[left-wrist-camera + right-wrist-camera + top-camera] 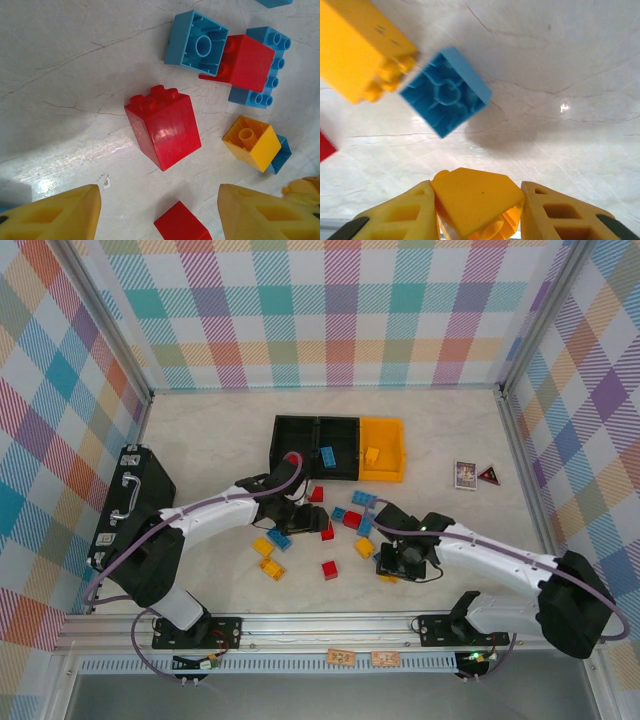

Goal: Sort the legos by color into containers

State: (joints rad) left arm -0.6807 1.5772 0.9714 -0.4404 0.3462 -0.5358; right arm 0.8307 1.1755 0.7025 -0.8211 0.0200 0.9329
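Yellow-orange studded plastic brick [470,197]: clamped between the yellow fingers [400,215] of the right gripper [477,202], jaws narrowed onto it, low over the white marble-patterned table [570,75]. Whether it cleared the surface could not be told. Just ahead lay an upturned light-blue square brick [445,92], hollow side up, just beside the studs of an oblong yellow-orange brick [360,47].

Left gripper [159,197]: jaws stood apart, gripping nothing, over the left part of the pile. Ahead of its fingertips [75,210] a tall red brick [162,130] lay alone on bare table. A second red brick [180,225] sat at the bottom edge between the fingers, not touched by either. Further out were an upturned blue square brick [196,45], a third red brick [247,62] resting across a blue oblong brick [265,90], and an upturned yellow brick [251,142].

Top view: loose legos [329,569] were scattered between the two arms, on the near side of the three joined open-top plastic bins [345,440], two black and one yellow-orange. The middle black bin held a blue brick [328,456]; the yellow-orange bin [395,468] held a yellow brick [372,455]. A large black case with handle [135,495] lay at far left; a small printed card [466,475] and a dark triangular piece [488,476] lay right of the bins
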